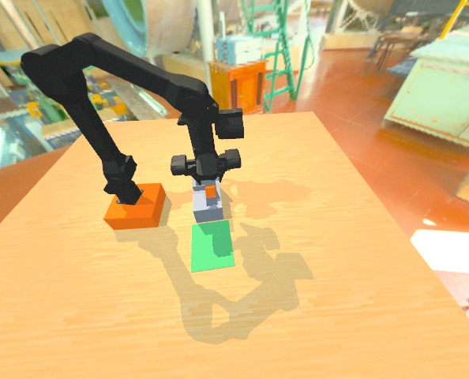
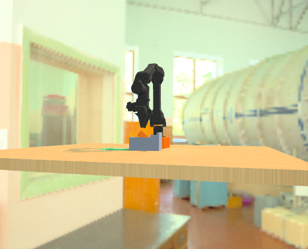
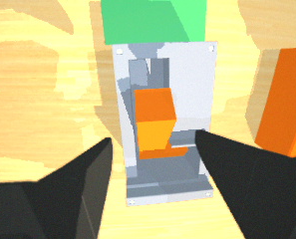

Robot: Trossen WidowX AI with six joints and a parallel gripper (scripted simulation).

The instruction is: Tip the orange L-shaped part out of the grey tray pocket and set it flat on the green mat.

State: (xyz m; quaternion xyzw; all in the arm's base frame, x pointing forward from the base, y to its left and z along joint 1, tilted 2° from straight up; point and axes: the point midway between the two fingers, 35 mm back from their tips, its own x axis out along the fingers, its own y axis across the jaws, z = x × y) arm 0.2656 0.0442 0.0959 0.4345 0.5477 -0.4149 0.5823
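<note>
The orange L-shaped part (image 1: 211, 190) (image 2: 142, 133) (image 3: 153, 119) sits tilted in the pocket of the grey tray (image 1: 208, 212) (image 2: 144, 143) (image 3: 197, 85). One end is raised above the tray top and the other end is down in the pocket. My gripper (image 1: 207, 181) (image 2: 144, 125) (image 3: 154, 139) points down just above the tray. It is open, with one finger on each side of the raised end and a gap to each. The green mat (image 1: 204, 253) (image 2: 113, 149) (image 3: 138, 22) lies flat right beside the tray, with nothing on it.
The arm's orange base block (image 1: 139, 212) (image 2: 165, 141) (image 3: 282, 100) stands close to the tray on the wooden table (image 1: 349, 285).
</note>
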